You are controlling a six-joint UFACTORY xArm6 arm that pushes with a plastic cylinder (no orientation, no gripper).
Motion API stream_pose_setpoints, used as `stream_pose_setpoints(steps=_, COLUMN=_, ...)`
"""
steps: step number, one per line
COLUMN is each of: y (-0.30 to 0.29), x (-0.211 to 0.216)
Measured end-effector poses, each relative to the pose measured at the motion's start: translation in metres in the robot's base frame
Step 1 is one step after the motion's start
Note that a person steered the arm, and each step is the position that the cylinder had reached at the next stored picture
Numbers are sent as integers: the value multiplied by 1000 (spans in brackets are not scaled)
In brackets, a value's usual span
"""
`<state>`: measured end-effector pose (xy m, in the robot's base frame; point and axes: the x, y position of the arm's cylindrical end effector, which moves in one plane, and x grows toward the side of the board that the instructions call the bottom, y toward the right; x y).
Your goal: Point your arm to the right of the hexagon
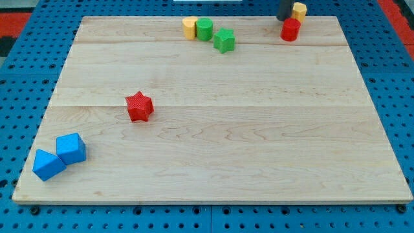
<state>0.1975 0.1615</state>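
A yellow block (189, 27) that looks heart-shaped sits near the view's top, left of centre, touching a green cylinder (204, 28) on its right. A green star (224, 40) lies just right of and below the cylinder. My tip (284, 20) is at the view's top right, far to the right of these. It stands just above and left of a red cylinder (290, 30) and left of a second yellow block (299, 10) that looks hexagonal. Only the rod's short lower end shows.
A red star (139, 107) lies left of the board's middle. A blue cube (70, 148) and a blue wedge-like block (48, 164) touch each other at the bottom left corner. The wooden board (259, 149) rests on a blue pegboard.
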Motion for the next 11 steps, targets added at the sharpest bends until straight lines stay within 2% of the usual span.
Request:
stream_pose_setpoints(steps=2, y=22, x=3)
stream_pose_setpoints(steps=4, y=-53, x=18)
stream_pose_setpoints(steps=5, y=-50, x=93)
stream_pose_setpoints(steps=6, y=22, x=125)
stream_pose_setpoints(steps=7, y=111, x=70)
stream_pose_setpoints(steps=8, y=148, x=-4)
stream_pose_setpoints(steps=9, y=141, x=-7)
stream_pose_setpoints(steps=11, y=87, x=-6)
